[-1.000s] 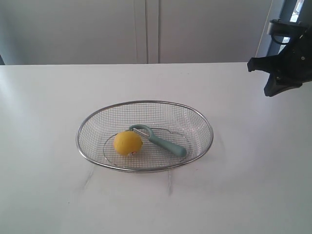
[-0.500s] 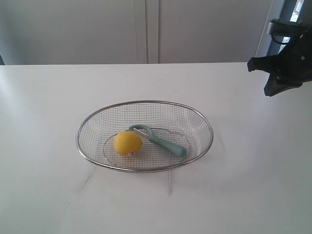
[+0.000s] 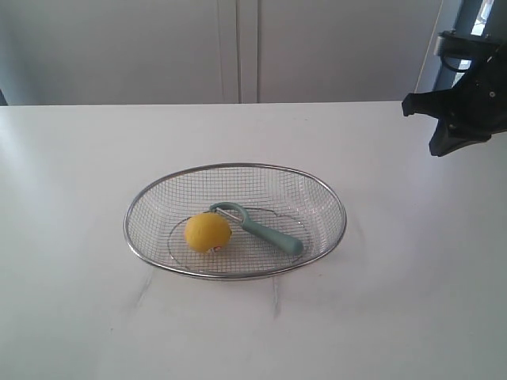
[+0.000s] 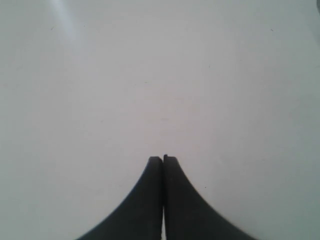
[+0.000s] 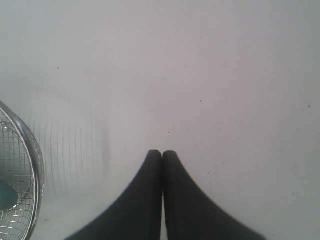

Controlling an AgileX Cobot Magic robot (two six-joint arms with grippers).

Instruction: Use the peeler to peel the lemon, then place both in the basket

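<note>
Exterior view: lemon (image 3: 207, 233), peeler (image 3: 261, 229) inside basket (image 3: 238, 167), well apart from right pincer (image 5: 162, 152), tips together; left pincer (image 4: 162, 158) likewise together.

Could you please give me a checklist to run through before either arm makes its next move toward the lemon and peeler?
1. The lemon in plain view, inside the basket: ok.
2. Handle of the peeler clear to grasp, beside the lemon: ok.
3. The left gripper open for a pick: not ok, shut.
4. The right gripper open for a pick: not ok, shut.
5. Both grippers empty: ok.
6. Peeling done: not ok, skin looks whole on the visible side.
</note>
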